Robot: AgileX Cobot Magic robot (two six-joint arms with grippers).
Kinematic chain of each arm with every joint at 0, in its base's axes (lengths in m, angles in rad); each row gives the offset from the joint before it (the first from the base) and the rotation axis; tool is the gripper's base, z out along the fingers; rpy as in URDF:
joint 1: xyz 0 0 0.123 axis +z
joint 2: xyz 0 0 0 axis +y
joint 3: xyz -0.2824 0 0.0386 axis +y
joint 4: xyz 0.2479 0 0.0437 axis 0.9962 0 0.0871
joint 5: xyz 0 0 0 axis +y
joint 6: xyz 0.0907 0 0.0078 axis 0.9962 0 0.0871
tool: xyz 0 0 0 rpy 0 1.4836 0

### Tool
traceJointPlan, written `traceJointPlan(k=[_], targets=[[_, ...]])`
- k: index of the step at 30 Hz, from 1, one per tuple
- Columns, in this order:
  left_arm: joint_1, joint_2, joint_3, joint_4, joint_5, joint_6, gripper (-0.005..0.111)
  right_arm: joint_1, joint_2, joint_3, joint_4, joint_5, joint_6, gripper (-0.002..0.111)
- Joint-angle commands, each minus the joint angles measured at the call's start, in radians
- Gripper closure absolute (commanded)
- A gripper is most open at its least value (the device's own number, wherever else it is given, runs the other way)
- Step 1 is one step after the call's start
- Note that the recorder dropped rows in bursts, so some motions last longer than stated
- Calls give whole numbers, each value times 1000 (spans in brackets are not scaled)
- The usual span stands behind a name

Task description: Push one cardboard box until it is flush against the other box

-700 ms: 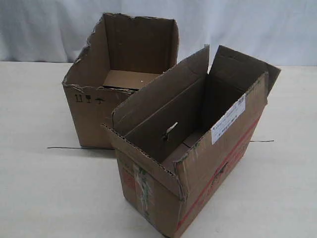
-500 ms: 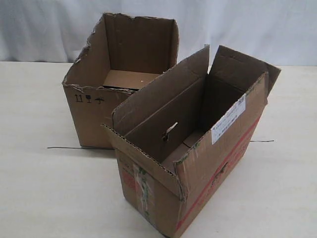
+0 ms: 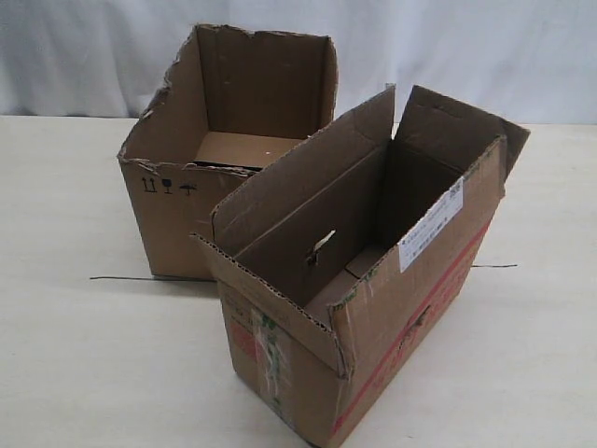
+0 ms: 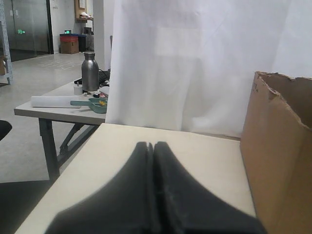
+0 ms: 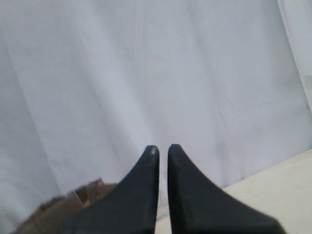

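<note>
Left gripper (image 4: pixel 152 146) is pressed shut and empty near the wide box (image 4: pixel 278 161). Right gripper (image 5: pixel 163 148) is closed to a slit, likely for pushing. The narrow box (image 3: pixel 420 308) stands skewed before the wide box, not flush.

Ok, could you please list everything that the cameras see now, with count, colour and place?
cardboard box: one, brown with red stripe, front right on table, flaps open
other box: one, brown, torn rim, behind, to the left
table: one, cream, under both boxes
curtain: one, white, behind the table
metal bottle: one, grey, on side table
left gripper: one, black, shut
right gripper: one, black, nearly shut
</note>
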Motion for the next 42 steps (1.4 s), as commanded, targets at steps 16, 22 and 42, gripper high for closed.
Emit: traceJointPlan(k=[16, 22, 42], targets=[[-8, -3, 3, -6, -13, -1, 107, 5, 653, -661, -200, 535, -187, 103], [-8, -3, 3, -6, -13, -1, 107, 22, 846, -870, -125, 887, -348, 103], [-8, -3, 3, -6, -13, -1, 107, 846, 1031, -1130, -451, 1182, -4, 103]])
